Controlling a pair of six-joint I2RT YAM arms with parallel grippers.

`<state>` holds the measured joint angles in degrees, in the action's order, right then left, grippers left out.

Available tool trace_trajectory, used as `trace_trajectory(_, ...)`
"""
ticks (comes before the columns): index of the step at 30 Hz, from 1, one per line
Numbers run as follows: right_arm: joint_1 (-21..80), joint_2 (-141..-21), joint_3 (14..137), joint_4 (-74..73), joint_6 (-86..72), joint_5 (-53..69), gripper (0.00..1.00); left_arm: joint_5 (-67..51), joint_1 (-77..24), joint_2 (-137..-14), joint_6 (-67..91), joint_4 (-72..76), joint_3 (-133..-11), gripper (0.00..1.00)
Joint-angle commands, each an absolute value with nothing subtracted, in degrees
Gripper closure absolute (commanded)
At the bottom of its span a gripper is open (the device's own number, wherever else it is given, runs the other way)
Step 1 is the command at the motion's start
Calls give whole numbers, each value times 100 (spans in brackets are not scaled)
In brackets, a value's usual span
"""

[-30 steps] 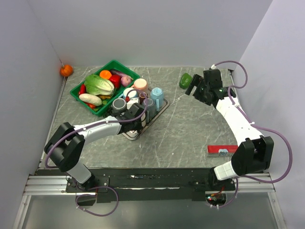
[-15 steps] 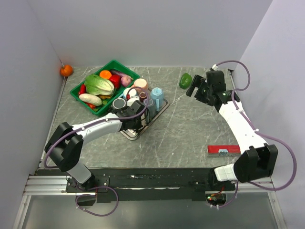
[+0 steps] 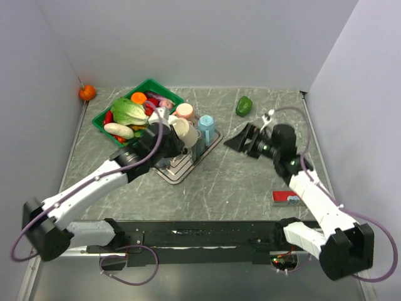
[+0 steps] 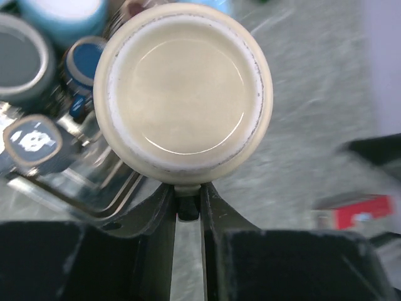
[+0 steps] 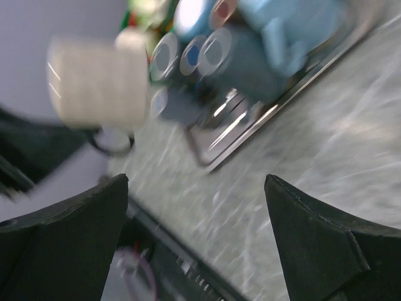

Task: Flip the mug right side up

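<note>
A cream mug (image 3: 182,131) is held by its handle in my left gripper (image 3: 169,141), lifted above the metal dish tray (image 3: 173,172). In the left wrist view the mug's round base (image 4: 183,94) faces the camera, and the jaws of the left gripper (image 4: 188,195) are closed tight on the handle. My right gripper (image 3: 240,140) is open and empty over the table to the right of the tray, pointing toward it. The right wrist view shows the mug (image 5: 97,81) blurred at the upper left, beyond the wide-open right gripper (image 5: 197,207).
The tray holds a light blue mug (image 3: 206,123), a pink cup (image 3: 184,111) and several other cups. A green basket (image 3: 101,125) of vegetables stands behind it. A green pepper (image 3: 244,105), an orange (image 3: 86,92) and a red box (image 3: 289,197) lie on the table.
My left gripper has lifted the cream mug up off the tray. My right arm has swung from the back right, near the pepper, down toward the middle, facing the tray.
</note>
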<state>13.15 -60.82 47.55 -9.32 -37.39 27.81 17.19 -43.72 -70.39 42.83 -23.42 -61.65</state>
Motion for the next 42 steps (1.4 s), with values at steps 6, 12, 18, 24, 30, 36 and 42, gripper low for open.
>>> trace_trajectory(6,2662,-5239,3463,2486,-5299,3367,3,433,-4421,-6100,4192,-204,-6398,99)
trace_trajectory(12,2918,-5159,3489,3883,-5650,3269,2,-360,-4430,-5898,4605,658,-6433,99)
trace_trajectory(18,2953,-5458,3858,4104,-6003,3279,8,-905,-4447,-5871,5097,1520,-6399,99)
trace_trajectory(24,2953,-5327,3982,4191,-6125,2910,17,-1081,-4500,-5827,5528,2303,-6047,99)
trace_trajectory(30,2962,-5554,3955,4885,-6502,3076,22,-1090,-4535,-5801,5625,2558,-5862,99)
trace_trajectory(36,2962,-5932,3911,5722,-6934,3182,29,-1134,-4535,-5827,5651,2733,-5739,99)
trace_trajectory(42,2953,-6021,3973,5626,-6987,2927,53,-1301,-4544,-5915,5853,3049,-5503,99)
